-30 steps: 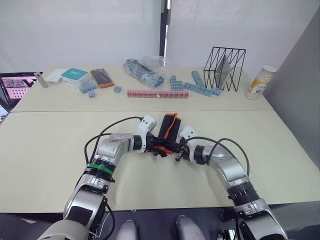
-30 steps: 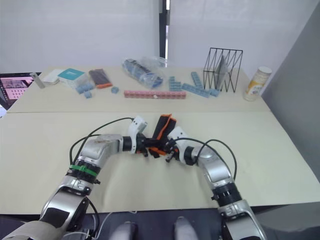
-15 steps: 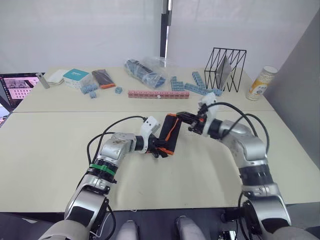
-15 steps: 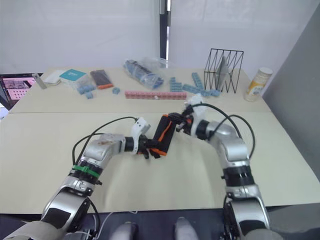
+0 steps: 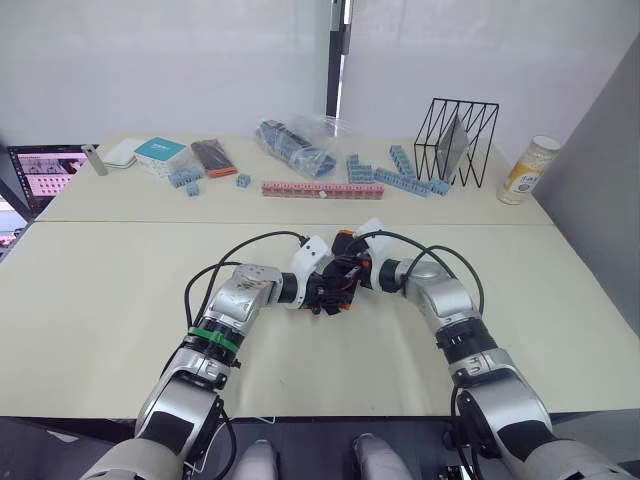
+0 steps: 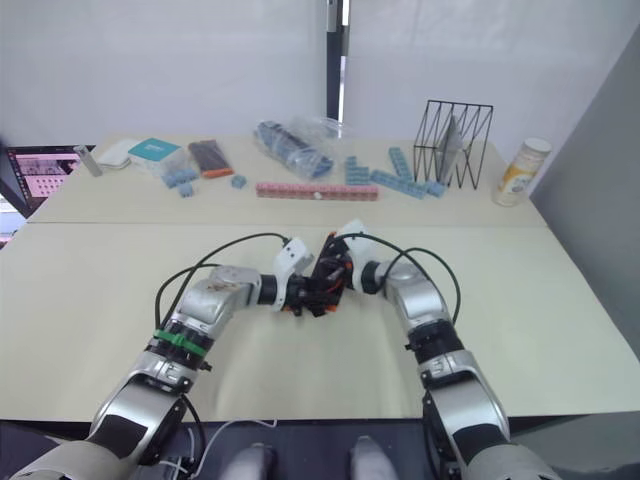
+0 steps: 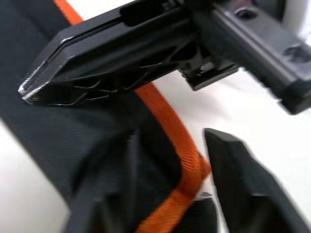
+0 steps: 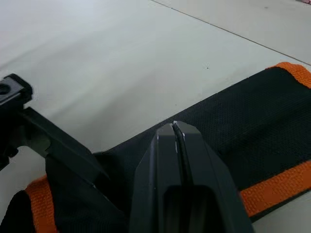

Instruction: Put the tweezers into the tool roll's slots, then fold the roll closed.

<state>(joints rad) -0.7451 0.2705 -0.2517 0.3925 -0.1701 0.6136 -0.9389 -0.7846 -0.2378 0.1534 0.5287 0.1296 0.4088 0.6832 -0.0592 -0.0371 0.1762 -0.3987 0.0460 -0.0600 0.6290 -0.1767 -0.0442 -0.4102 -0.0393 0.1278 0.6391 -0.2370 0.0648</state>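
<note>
The tool roll (image 5: pixel 345 262) lies folded at the middle of the table, black fabric with orange trim (image 7: pixel 167 121). My left gripper (image 7: pixel 165 170) is open, and its fingers straddle the roll's orange-trimmed near edge. My right gripper (image 8: pixel 175 127) is shut with nothing in it, its tip down on the roll's black outer face (image 8: pixel 272 121), right beside the left gripper (image 5: pixel 325 295). In the left wrist view the shut right gripper (image 7: pixel 29 90) reaches across the fabric. The tweezers and the slots are hidden.
Along the far table stand a pink block bar (image 5: pixel 320 188), blue blocks (image 5: pixel 400 175), a plastic bag of blue pieces (image 5: pixel 295 145), a black wire rack (image 5: pixel 462 140), a bottle (image 5: pixel 527 170), a teal box (image 5: pixel 160 152) and a dark packet (image 5: pixel 210 155). A screen (image 5: pixel 45 172) sits far left.
My left gripper has opened on the roll's edge. My right gripper, raised off to the right half a second ago, has come back down onto the roll. The camera has shifted slightly.
</note>
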